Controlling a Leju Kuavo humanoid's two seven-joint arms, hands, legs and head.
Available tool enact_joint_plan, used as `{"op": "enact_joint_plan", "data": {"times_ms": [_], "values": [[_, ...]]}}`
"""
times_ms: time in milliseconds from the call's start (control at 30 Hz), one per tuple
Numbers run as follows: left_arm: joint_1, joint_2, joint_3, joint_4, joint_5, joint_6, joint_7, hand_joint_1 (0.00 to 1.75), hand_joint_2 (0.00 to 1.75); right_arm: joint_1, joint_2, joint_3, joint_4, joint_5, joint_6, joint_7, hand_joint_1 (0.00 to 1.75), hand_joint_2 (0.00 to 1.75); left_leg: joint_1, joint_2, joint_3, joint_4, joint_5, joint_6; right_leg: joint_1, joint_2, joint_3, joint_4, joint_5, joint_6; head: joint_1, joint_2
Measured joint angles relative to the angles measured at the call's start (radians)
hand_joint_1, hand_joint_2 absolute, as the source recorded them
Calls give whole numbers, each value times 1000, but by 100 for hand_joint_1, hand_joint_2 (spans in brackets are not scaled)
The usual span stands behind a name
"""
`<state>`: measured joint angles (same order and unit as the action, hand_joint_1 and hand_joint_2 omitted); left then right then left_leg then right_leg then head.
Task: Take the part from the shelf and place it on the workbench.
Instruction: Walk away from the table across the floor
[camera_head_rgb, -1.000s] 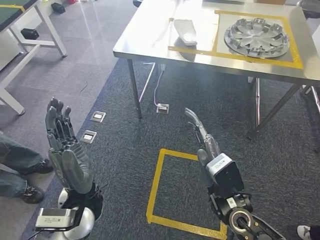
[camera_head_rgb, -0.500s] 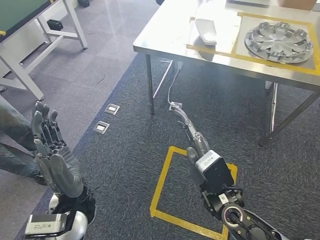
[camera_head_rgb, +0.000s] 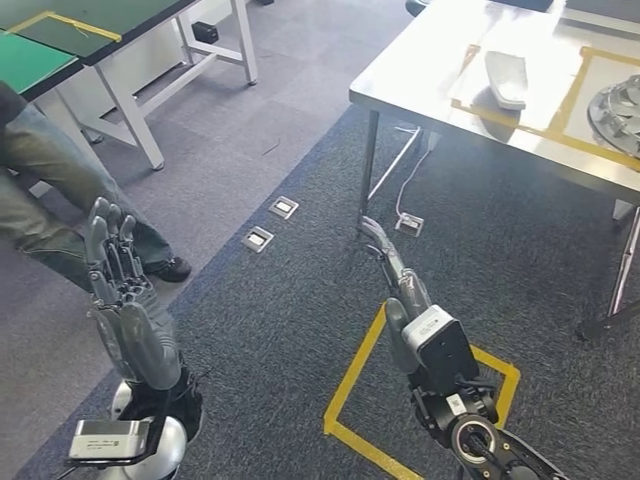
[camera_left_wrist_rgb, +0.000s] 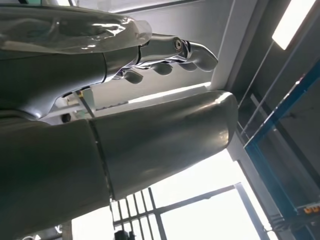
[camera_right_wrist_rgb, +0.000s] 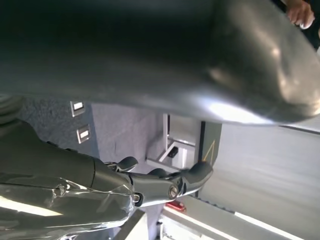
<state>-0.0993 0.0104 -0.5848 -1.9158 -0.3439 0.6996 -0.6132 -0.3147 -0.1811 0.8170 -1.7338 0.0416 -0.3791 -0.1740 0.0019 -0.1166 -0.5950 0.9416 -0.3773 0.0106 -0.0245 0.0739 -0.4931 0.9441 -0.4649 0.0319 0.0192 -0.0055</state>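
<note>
Hands: left hand (camera_head_rgb: 121, 290), right hand (camera_head_rgb: 400, 285) spread, empty; workbench (camera_head_rgb: 423, 70) ahead.

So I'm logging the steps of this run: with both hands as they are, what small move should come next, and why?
Probably keep turning away from the workbench to find the shelf. The left hand and right hand are both open and hold nothing, a grey part and a wheel cover already lie on the bench, and no shelf is in sight yet.
</note>
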Motion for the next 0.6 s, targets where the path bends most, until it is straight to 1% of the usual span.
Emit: {"op": "enact_joint_plan", "data": {"times_ms": [33,67,100,133,167,200,233,267,300,333,367,400,433,467,533,567,600], "values": [[1,0,0,0,-1,0,-1,0,0,0,0,1,0,0,-1,0,0,0,2,-8,-7,1,4,-7,-1,-12,1,-3,1,-5,-2,0],[2,0,0,0,-2,0,-1,0,0,0,1,1,0,0,-2,0,0,0,1,0,-14,9,0,-13,-2,-24,1,-5,6,-11,-4,0],[1,0,0,0,-4,0,-1,0,0,0,2,2,0,0,-3,1,0,0,0,20,-27,33,-15,-19,-4,-37,1,-8,9,-18,-9,0],[0,0,0,0,-5,0,-1,0,0,0,3,2,0,0,-4,1,0,0,-1,48,-49,80,-42,-23,-5,-51,0,-11,12,-23,-15,0],[0,-1,0,0,-5,0,-1,0,0,1,4,2,1,0,-4,1,0,0,0,77,-81,146,-77,-28,-2,-65,-1,-12,13,-25,-22,0],[0,0,0,0,-6,0,-1,0,0,2,4,3,1,0,-4,1,0,0,3,93,-117,221,-110,-33,0,-80,-4,-11,14,-27,-29,0],[2,0,0,0,-8,0,0,0,0,4,4,4,2,0,-4,1,0,0,5,101,-145,280,-131,-36,1,-95,-6,-11,14,-28,-33,0],[3,0,0,0,-10,0,1,0,0,5,4,5,2,-1,-3,1,0,0,7,105,-157,308,-135,-38,1,-110,-7,-11,14,-28,-37,0],[5,0,0,0,-12,0,2,0,0,5,4,6,2,-1,-3,1,0,0,9,109,-147,293,-121,-39,2,-124,-7,-11,14,-28,-41,0],[7,0,0,0,-16,0,4,0,0,5,4,6,2,-1,-2,2,0,0,10,118,-113,236,-92,-38,2,-138,-7,-11,13,-27,-45,0],[8,0,0,0,-19,0,6,0,0,4,5,6,2,-1,-1,2,0,0,9,139,-68,158,-63,-36,3,-150,-5,-11,12,-25,-49,0],[9,0,0,0,-22,0,8,0,0,4,5,6,2,-1,0,1,0,0,6,159,-28,85,-42,-32,6,-160,-4,-10,10,-21,-54,0],[10,0,0,-1,-26,0,9,0,0,3,5,6,2,-1,0,1,0,0,3,175,0,34,-30,-26,10,-170,-3,-10,8,-17,-56,0],[11,0,1,-2,-28,0,11,0,0,1,5,6,2,-2,0,2,0,0,-1,184,10,11,-29,-19,13,-179,-2,-9,6,-12,-55,0],[17,0,1,-5,-32,0,15,0,0,0,5,6,2,-2,1,3,0,0,-4,163,8,7,-29,-4,15,-199,3,-10,2,-2,-48,0],[20,0,2,-6,-34,0,17,0,0,-1,5,6,2,-2,1,3,0,0,-3,151,8,5,-28,2,12,-195,3,-6,-5,5,-44,0],[22,-1,2,-7,-36,0,19,0,0,-1,5,6,2,-2,1,4,0,0,-2,140,9,3,-26,9,9,-178,-5,14,-22,9,-41,0]]}}
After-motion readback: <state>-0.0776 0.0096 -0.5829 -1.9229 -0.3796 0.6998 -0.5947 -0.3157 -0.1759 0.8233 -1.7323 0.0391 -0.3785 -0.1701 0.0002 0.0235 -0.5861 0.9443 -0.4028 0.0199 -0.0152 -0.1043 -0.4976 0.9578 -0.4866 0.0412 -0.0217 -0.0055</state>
